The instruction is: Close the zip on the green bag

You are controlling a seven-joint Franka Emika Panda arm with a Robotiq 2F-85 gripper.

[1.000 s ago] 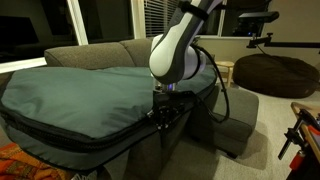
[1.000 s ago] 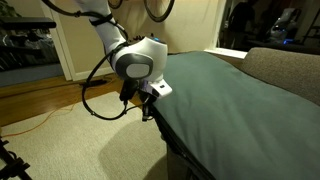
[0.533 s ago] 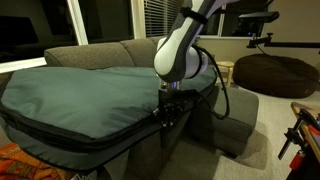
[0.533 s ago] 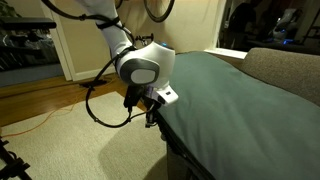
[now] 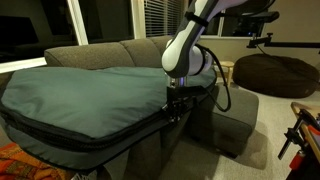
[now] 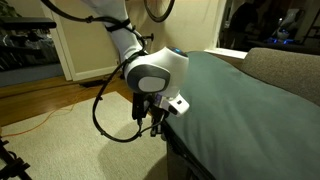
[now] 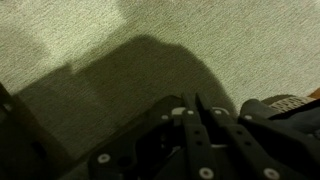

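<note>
The green bag (image 5: 80, 95) lies flat over the sofa and fills the right of an exterior view (image 6: 245, 95). Its zip (image 5: 90, 137) runs as a dark band round the side edge. My gripper (image 5: 172, 112) hangs at the bag's rim by that band, partway along the left edge in an exterior view (image 6: 155, 125). In the wrist view the fingers (image 7: 194, 97) are pressed together, shut, over carpet. Nothing shows between them. Whether they pinch the zip's pull cannot be seen.
A grey sofa (image 5: 100, 52) carries the bag. A dark brown beanbag (image 5: 272, 72) sits at the back. A black cable (image 6: 100, 110) loops from the arm above the carpet. Wood floor and a door lie beyond (image 6: 40, 60).
The arm has slid along the bag's edge with the gripper still shut: rightward in one exterior view, toward the camera in the other.
</note>
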